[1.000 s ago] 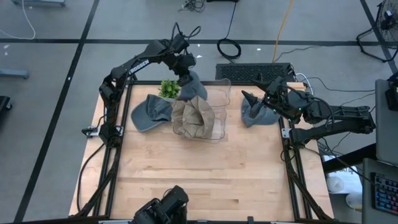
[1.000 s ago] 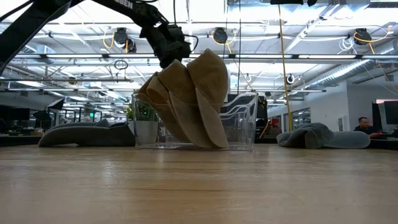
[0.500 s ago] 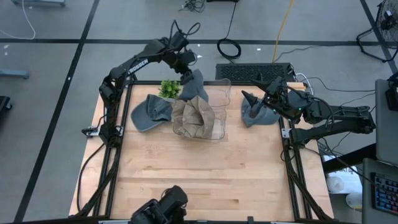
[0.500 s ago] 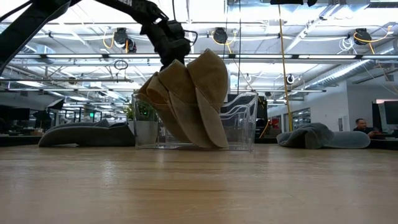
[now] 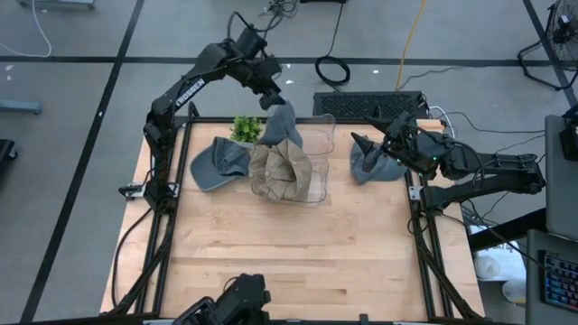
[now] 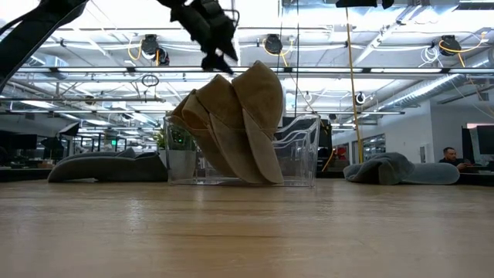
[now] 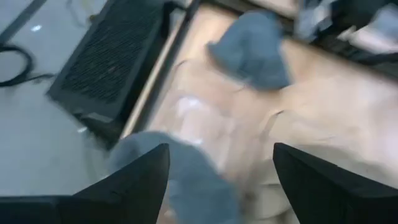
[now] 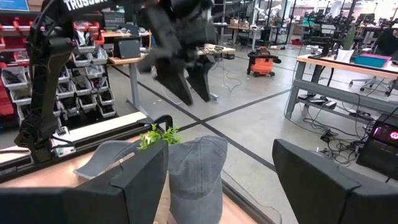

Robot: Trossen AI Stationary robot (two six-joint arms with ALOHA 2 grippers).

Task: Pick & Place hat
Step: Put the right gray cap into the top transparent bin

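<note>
Hat rests on the bin rim below my left gripper, jaws spread, empty; right gripper open too, idle.

Left wrist view is smeared by motion: grey hat reads as a soft blob, clear bin walls barely traceable. Low view crops the left gripper arm at the top edge. Tan hats cover the bin's interior; plant visible beside them.
</note>
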